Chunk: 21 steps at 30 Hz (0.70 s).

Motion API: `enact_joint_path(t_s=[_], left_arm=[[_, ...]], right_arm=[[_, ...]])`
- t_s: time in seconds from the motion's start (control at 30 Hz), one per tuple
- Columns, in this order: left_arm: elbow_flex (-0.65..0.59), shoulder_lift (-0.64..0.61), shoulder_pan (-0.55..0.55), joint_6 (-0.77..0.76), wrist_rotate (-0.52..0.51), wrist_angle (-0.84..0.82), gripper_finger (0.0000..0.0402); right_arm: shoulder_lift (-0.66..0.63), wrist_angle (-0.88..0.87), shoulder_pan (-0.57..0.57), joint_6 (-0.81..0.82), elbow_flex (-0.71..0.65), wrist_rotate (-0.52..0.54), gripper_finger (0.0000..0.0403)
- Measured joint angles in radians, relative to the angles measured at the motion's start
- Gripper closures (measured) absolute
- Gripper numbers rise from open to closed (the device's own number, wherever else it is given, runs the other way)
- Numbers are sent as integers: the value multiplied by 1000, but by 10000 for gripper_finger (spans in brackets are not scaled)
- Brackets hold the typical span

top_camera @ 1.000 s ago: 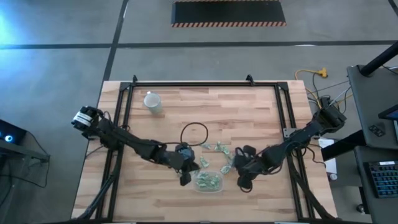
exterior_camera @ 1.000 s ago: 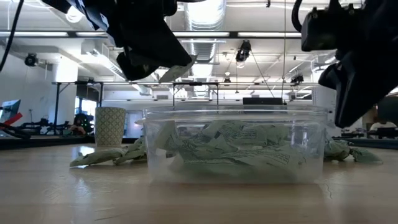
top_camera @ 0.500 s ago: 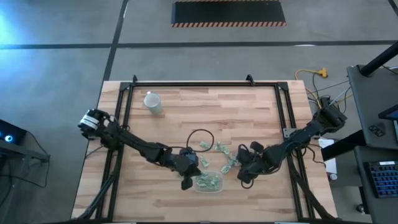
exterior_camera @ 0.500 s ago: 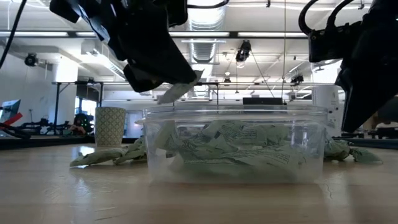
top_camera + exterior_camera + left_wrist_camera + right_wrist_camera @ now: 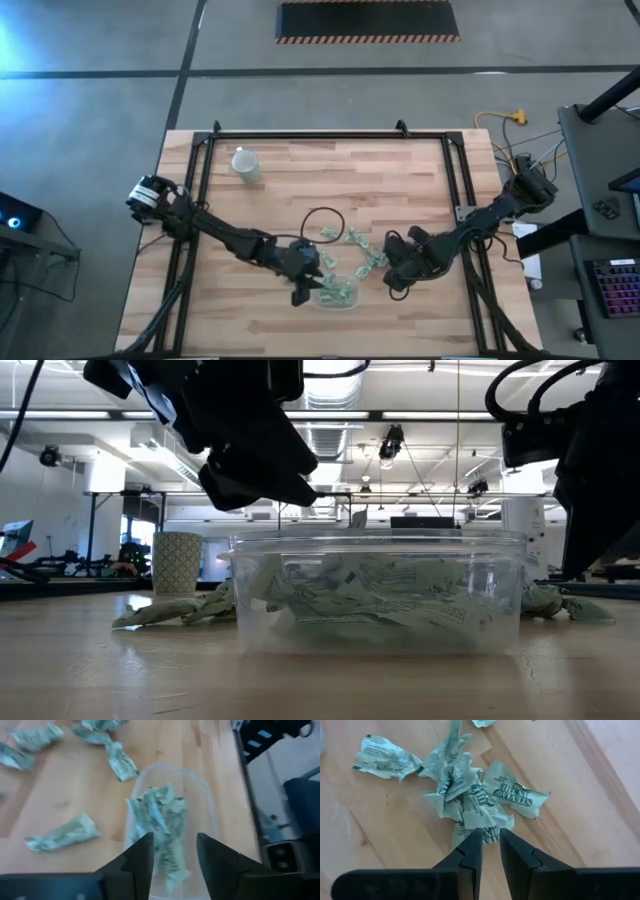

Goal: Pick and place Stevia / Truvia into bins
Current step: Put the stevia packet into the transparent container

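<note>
the pale wooden slatted surface [image 5: 400, 170] stood on grey concrete floor. one clear plastic bin [image 5: 336, 292] at six o'clock held many crumpled green-white sachets [image 5: 160, 820]; one white cup [image 5: 245, 163] sat at ten o'clock. the left end effector [image 5: 172, 851] hung over the bin, fingers apart, empty; the right end effector [image 5: 490, 842] stood narrowly parted above loose sachets.

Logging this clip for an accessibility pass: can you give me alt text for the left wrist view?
The left gripper, fingers apart and empty, hangs above the clear bin, which holds a heap of pale green sachets. More crumpled sachets lie loose on the wooden table beside the bin.
</note>
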Motion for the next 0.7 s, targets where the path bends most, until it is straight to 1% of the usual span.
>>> enact_joint_path(t_s=[0.13, 0.3, 0.4, 0.53, 0.7], left_arm=[[0, -16, -2, -44, 64, -2, 267], [-8, -50, -13, -91, 134, -8, 267], [-15, -75, -26, -115, 146, -22, 267], [-16, -110, -49, -115, 142, -86, 267], [-18, -131, -69, -139, 113, -189, 267]], right_arm=[[0, 24, 0, -58, -10, 0, 346], [-2, 109, 0, -133, -42, -2, 346], [-16, 161, 0, -143, -66, -3, 339], [-57, 248, 1, -197, -92, 4, 318], [-105, 279, -1, -217, -130, 59, 286]])
